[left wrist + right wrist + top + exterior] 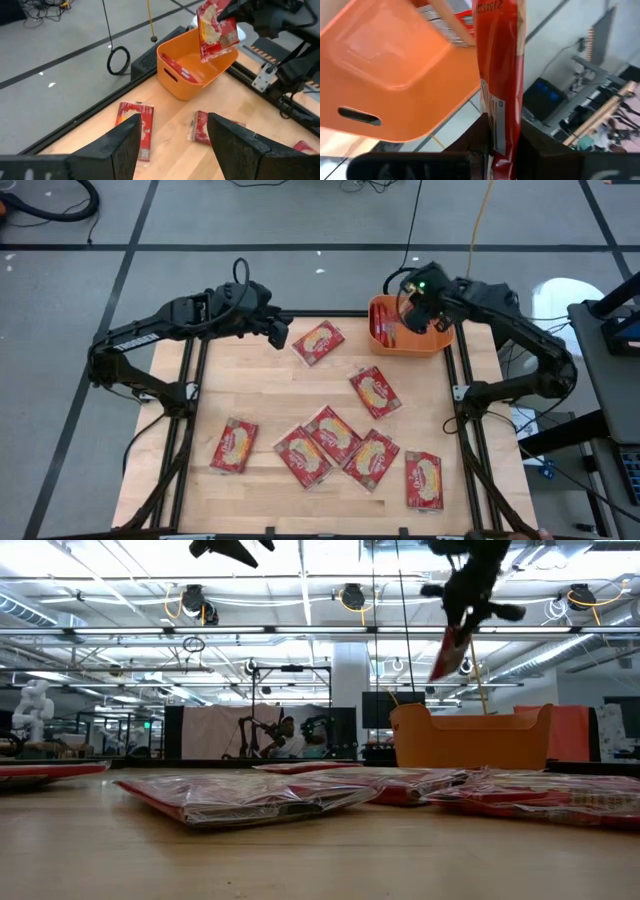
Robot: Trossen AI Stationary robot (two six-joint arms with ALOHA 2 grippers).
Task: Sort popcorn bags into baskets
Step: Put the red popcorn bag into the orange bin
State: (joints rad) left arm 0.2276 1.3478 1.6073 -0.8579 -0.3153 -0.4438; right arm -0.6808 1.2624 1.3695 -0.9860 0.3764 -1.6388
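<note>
Right pincer (428, 308) was clamped on one red popcorn bag (216, 27), dangling it edge-down right above the single orange basket (432, 342) at the far right corner of the desk (270, 395). More packets already lay inside that tub. Left pincer (277, 332) hung over the far edge with its jaws spread fairly wide, gripping nothing, a loose bag (318, 343) lying just beside it. Counted seven packets flat on the wood: that one, another (375, 392) mid-desk, and five (330, 445) strung along the near side.
</note>
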